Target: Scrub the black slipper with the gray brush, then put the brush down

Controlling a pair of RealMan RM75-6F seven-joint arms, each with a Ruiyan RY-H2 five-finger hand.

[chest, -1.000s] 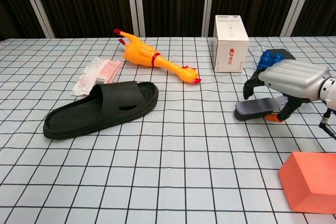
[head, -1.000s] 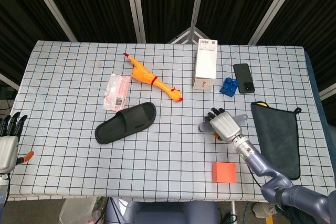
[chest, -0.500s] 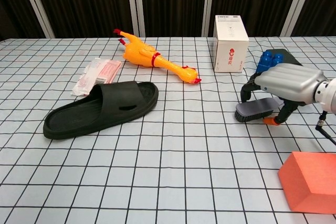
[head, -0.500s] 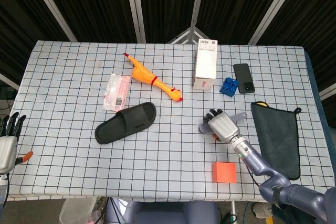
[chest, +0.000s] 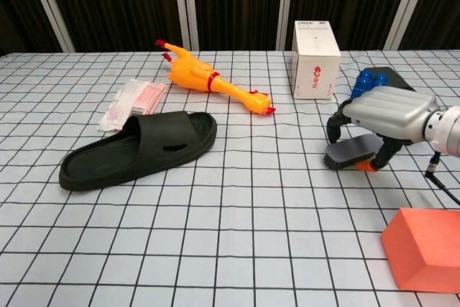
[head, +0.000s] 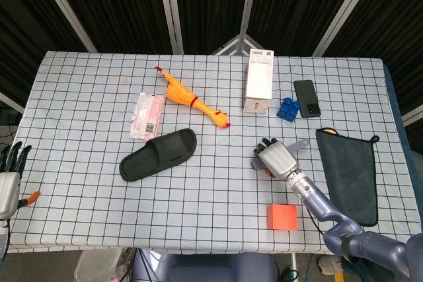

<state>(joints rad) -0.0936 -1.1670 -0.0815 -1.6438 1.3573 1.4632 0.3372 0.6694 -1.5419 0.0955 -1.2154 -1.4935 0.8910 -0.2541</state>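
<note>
**Right hand arched over the gray brush, slipper lying apart**

Head view: The white box (head: 259,84) stands upright at the far side of the checked table (head: 86,104). Well in front of it, nearer the robot, the right hand (head: 278,158) is arched over the gray brush (head: 295,146), whose handle pokes out toward the dark towel (head: 349,173). The black slipper (head: 158,154) lies well to the left of the box and nearer the robot, sole down. Between slipper and box lies the rubber chicken (head: 192,100), with a plastic packet (head: 147,115) further left. Just right of the box sit a blue block (head: 287,107) and a phone (head: 307,98). The left hand (head: 9,179) hangs off the table's left edge, far from the box, fingers straight and holding nothing.

Chest view: In front of the box (chest: 315,60), the right hand (chest: 384,115) curls down around the brush (chest: 351,152), fingers still apart from it, beyond its far side; the bristles rest on the table. An orange block (chest: 422,249) sits nearest the camera.
</note>
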